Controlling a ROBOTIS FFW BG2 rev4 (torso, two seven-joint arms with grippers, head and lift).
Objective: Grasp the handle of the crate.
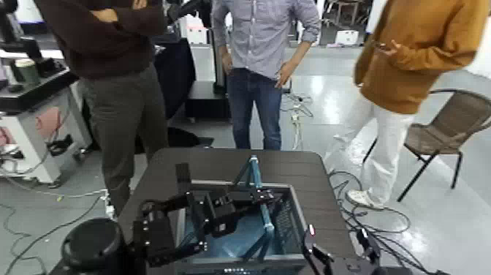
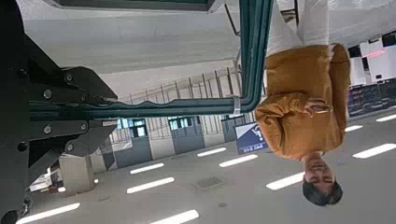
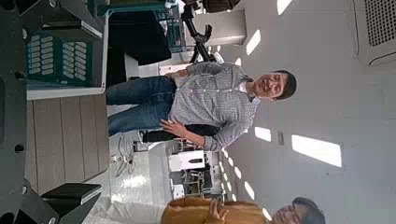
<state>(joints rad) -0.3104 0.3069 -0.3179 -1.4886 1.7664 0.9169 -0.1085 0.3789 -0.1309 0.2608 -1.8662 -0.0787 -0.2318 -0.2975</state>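
Observation:
The blue-grey crate [image 1: 288, 245] stands on the dark table [image 1: 219, 164] in front of me, in the head view. Its teal handle [image 1: 257, 186] stands raised across the crate. My left gripper [image 1: 252, 197] reaches over the crate from the left and is shut on the handle bar. In the left wrist view the teal handle [image 2: 159, 107] runs between the black fingers [image 2: 79, 86], which touch it. My right gripper [image 1: 337, 252] rests low at the crate's near right corner, open and empty. The crate's lattice side [image 3: 61, 56] shows in the right wrist view.
Three people stand beyond the table: one in a dark top [image 1: 109, 66], one in a checked shirt [image 1: 259, 44], one in an orange top [image 1: 409, 58]. A wicker chair [image 1: 453, 121] stands at the right. A bench with equipment [image 1: 29, 88] and floor cables [image 1: 29, 190] are at the left.

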